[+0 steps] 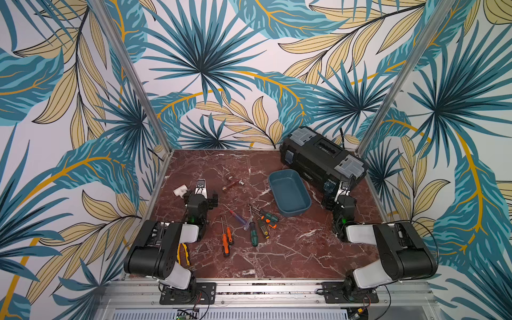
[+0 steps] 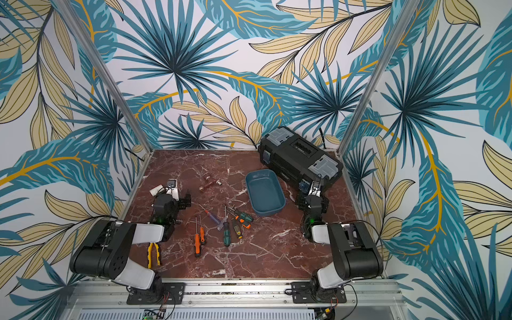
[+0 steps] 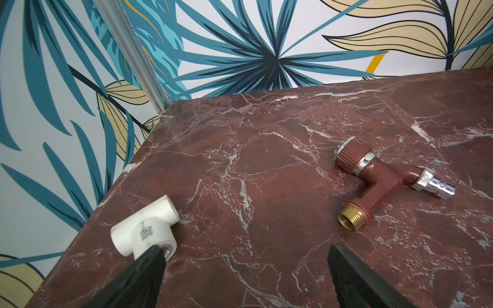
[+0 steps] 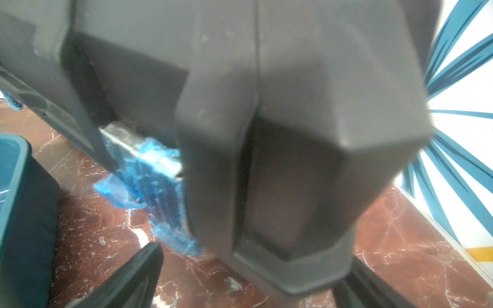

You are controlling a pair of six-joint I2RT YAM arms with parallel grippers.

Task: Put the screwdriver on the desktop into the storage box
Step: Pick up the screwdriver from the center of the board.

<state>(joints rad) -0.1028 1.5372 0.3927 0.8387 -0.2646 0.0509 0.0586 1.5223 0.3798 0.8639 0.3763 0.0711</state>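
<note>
Several screwdrivers lie loose mid-desktop (image 1: 291, 249) in both top views: two orange-handled ones (image 1: 225, 241), a green-handled one (image 1: 253, 235), a purple one (image 1: 238, 217) and a green-and-orange one (image 1: 268, 217). Behind them to the right stands the empty teal storage box (image 1: 296, 212) (image 2: 267, 212); its edge shows in the right wrist view (image 4: 13, 186). My left gripper (image 1: 200, 191) (image 3: 246, 249) hovers open, back-left of the screwdrivers, holding nothing. My right gripper (image 1: 339, 194) (image 4: 253, 266) is open right of the box, close against the toolbox corner.
A black toolbox (image 1: 321, 158) (image 4: 266, 106) with a blue-wrapped latch (image 4: 149, 181) sits at the back right. A white pipe tee (image 1: 180, 190) (image 3: 144, 229) lies by my left finger and a reddish-brown faucet (image 1: 231, 184) (image 3: 384, 181) beyond. Yellow pliers (image 1: 182, 253) lie beneath the left arm.
</note>
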